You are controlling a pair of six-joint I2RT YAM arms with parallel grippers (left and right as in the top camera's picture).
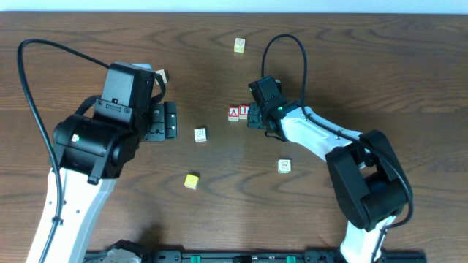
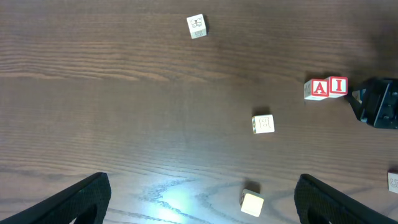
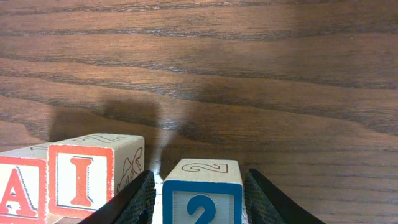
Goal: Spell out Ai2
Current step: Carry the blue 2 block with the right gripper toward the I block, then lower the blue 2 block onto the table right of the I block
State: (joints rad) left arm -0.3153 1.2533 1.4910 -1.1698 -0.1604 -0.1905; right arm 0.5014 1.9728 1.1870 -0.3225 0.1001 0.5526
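The blue "2" block (image 3: 202, 193) sits clamped between the right fingers (image 3: 134, 202); just outside one finger stand the red "I" block (image 3: 93, 177) and "A" block (image 3: 18, 186), a narrow gap off. The closing step looks in hand: next, shut that gap, square up, let go. From the left wrist, the left fingers (image 2: 68, 202) gape empty, the word far ahead. Overhead, a spare white block (image 1: 199, 134) lies between both arms' fingers.

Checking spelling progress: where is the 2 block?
In the right wrist view, the 2 block sits between the fingers of the right gripper, just right of the I block, narrowly apart.
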